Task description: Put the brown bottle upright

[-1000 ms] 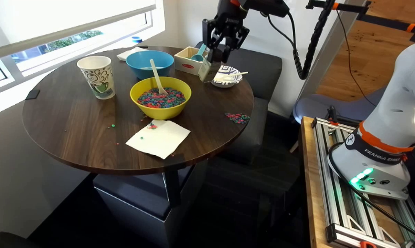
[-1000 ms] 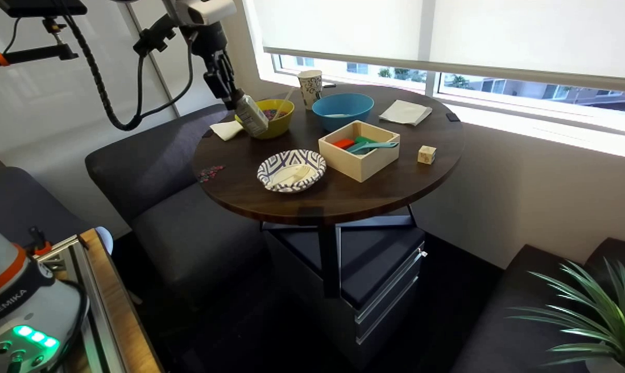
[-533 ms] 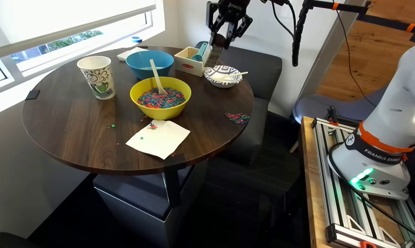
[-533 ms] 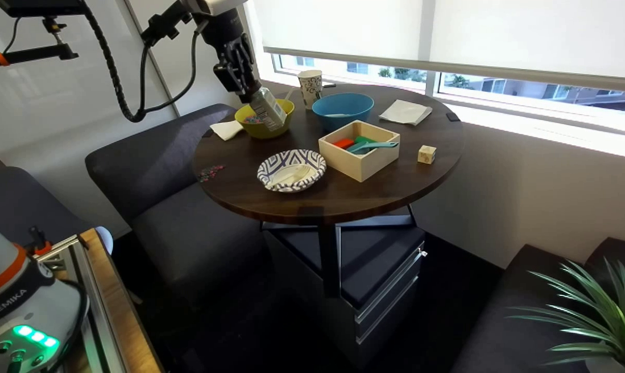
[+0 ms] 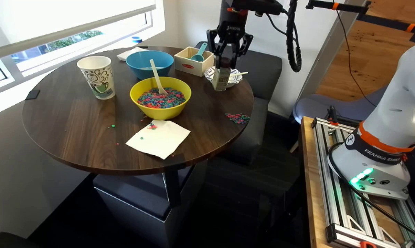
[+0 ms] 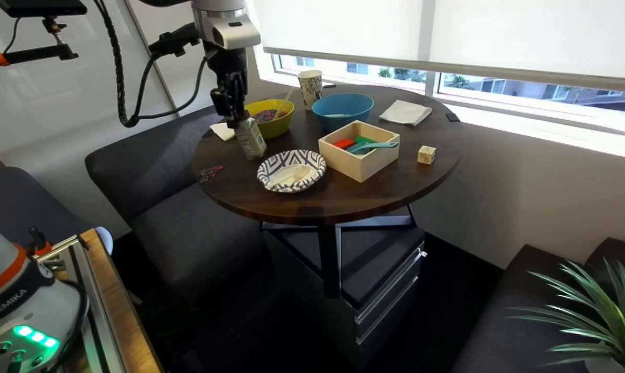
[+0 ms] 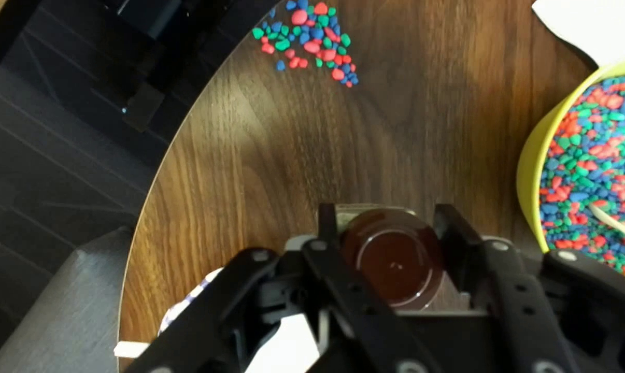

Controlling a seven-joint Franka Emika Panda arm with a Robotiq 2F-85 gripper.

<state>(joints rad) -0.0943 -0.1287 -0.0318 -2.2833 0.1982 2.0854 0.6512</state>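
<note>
The tool (image 7: 388,228) is narrowed onto the brown cap (image 7: 395,264) of the bottle (image 6: 251,139), its fingers (image 7: 455,243) on either side of the cap in the wrist view. The task's thing is thus in the grasp, hanging below the tool, and with a single arm (image 6: 227,31) in the scene no other is nearer. It is just beside the patterned dish (image 6: 278,160), on the dish's side toward the yellow bowl (image 6: 281,127).

The coming move turns on the bottle's long axis against the surface (image 6: 232,181). The cap is uppermost and the base lowest, but the axis is not plumb: in an exterior view the pale body (image 6: 254,144) slants, its base nearer the dish than the cap is. Where the label (image 5: 222,78) shows, in an exterior view, the slant looks slighter. Whether the base touches the surface beside the dish, I cannot make out.

I judge this to be the setting-down step, late in the task. What remains seems to be bringing the axis upright, seating the base flat, then releasing. Letting go at this lean could topple the bottle, perhaps against the dish.
</note>
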